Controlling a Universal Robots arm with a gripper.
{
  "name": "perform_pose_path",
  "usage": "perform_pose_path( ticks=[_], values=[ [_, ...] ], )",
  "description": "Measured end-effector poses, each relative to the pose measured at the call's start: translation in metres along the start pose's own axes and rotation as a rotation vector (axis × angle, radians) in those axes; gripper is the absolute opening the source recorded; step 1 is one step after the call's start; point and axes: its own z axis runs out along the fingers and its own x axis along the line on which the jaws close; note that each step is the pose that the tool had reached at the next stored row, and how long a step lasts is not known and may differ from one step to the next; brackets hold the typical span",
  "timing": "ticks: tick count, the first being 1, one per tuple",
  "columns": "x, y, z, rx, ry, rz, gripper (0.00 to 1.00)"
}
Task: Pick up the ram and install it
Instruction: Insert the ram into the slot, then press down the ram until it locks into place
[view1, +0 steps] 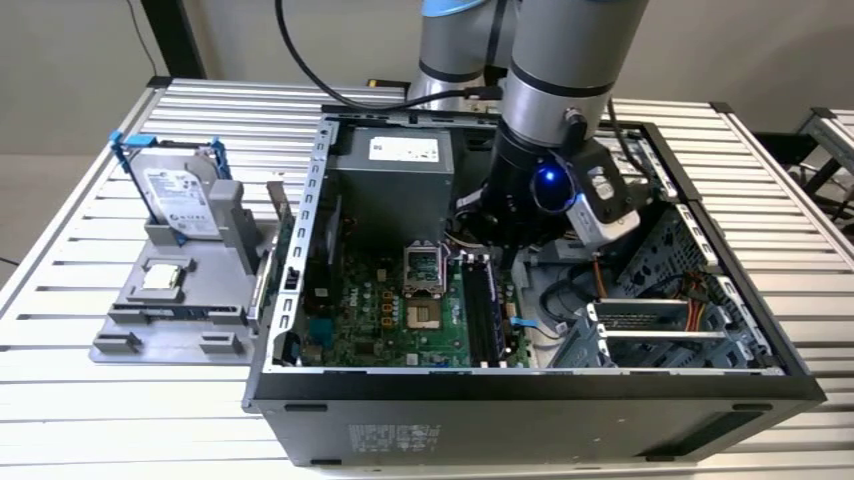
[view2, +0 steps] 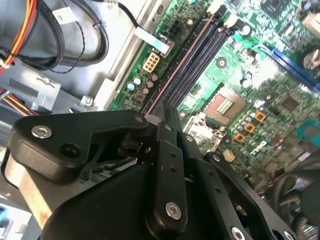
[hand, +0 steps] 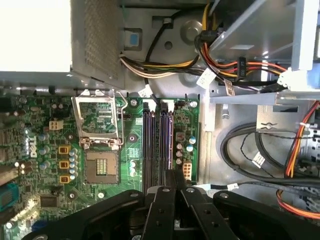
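Both wrist views show the gripper (hand: 172, 182) closed edge-on over the memory slots (hand: 157, 145), seemingly pinching the ram, which the fingers hide, lined up for seating. An open processor socket (hand: 97, 125) lies beside; power cables (hand: 220, 55) crowd the case wall.

In the second wrist view I can make out the ram (view2: 186, 61) only edge-on: a long, thin brownish strip standing upright along one black motherboard slot (view2: 200, 55), its chips hidden from me.
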Motion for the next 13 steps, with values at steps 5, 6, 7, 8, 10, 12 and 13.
perform_pose_path(
  ticks=[5, 6, 7, 8, 10, 12, 13],
  values=[
    [0.0001, 0.0000, 0.0000, -0.0022, -0.0014, -0.090, 0.00],
    [0.0000, 0.0000, 0.0000, -0.0027, -0.0018, -0.108, 0.00],
    [0.0000, 0.0000, 0.0000, -0.0031, -0.0021, -0.126, 0.00],
    [0.0000, 0.0000, 0.0000, -0.0035, -0.0024, -0.145, 0.00],
    [0.0001, 0.0000, 0.0000, -0.0044, -0.0029, -0.182, 0.00],
    [0.0001, 0.0000, 0.0000, -0.0053, -0.0035, -0.218, 0.00],
    [0.0001, 0.0000, 0.0000, -0.0057, -0.0037, -0.236, 0.00]
  ],
)
